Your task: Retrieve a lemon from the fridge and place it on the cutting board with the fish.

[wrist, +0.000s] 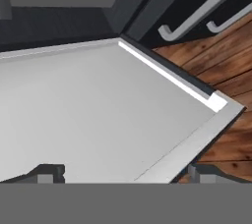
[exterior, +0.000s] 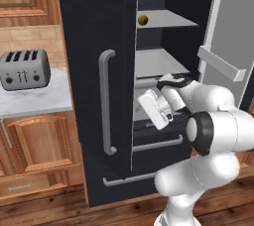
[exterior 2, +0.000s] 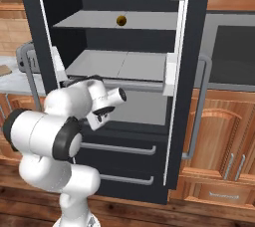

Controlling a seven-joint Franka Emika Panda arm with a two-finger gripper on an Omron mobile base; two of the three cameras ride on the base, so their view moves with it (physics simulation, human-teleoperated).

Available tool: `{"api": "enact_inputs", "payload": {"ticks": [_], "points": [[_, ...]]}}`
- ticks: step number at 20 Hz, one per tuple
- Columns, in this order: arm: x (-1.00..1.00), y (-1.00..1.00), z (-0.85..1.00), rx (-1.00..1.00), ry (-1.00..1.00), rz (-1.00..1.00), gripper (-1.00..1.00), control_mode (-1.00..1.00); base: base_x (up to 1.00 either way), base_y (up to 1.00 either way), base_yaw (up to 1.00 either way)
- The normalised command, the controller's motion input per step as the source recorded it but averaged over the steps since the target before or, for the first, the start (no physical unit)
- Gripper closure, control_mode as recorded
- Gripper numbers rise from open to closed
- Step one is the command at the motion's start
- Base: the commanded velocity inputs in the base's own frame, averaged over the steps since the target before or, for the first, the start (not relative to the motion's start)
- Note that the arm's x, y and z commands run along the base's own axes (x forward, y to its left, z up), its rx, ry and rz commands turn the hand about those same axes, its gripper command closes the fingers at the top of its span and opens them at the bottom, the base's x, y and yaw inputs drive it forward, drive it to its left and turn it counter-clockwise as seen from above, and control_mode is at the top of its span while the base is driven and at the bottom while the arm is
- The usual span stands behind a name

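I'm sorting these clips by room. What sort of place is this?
A kitchen, rendered rather than real. A black fridge stands open with a lemon on a shelf, a toaster sits on a marble counter, and wooden cabinets flank it.

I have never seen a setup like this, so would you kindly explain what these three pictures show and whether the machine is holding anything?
This is a rendered kitchen with a white robot arm on a driving base. Two pictures come from cameras on the base, behind the arm to its left and right; the third looks along its hand.

The arm faces a tall black fridge with both doors open. A small round yellow-olive lemon sits on an upper grey-white shelf. The gripper hovers in front of the inner side of the left door, open and holding nothing. A silver four-slot toaster stands on the grey marble counter to the left.
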Motion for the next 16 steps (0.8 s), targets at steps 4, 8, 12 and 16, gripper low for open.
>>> {"api": "enact_inputs", "payload": {"ticks": [4, 8, 12, 16], "points": [[0.33, 0.29, -0.19, 0.0, 0.0, 0.0, -1.0, -1.0, 0.0, 0.0, 0.0], [0.02, 0.52, -0.21, 0.0, 0.06, 0.0, -1.0, -1.0, 0.0, 0.0, 0.0], [0.0, 0.59, -0.21, 0.0, 0.09, 0.0, -1.0, -1.0, 0.0, 0.0, 0.0], [-0.14, 0.48, -0.11, 0.0, 0.05, 0.0, -1.0, -1.0, 0.0, 0.0, 0.0]]}}
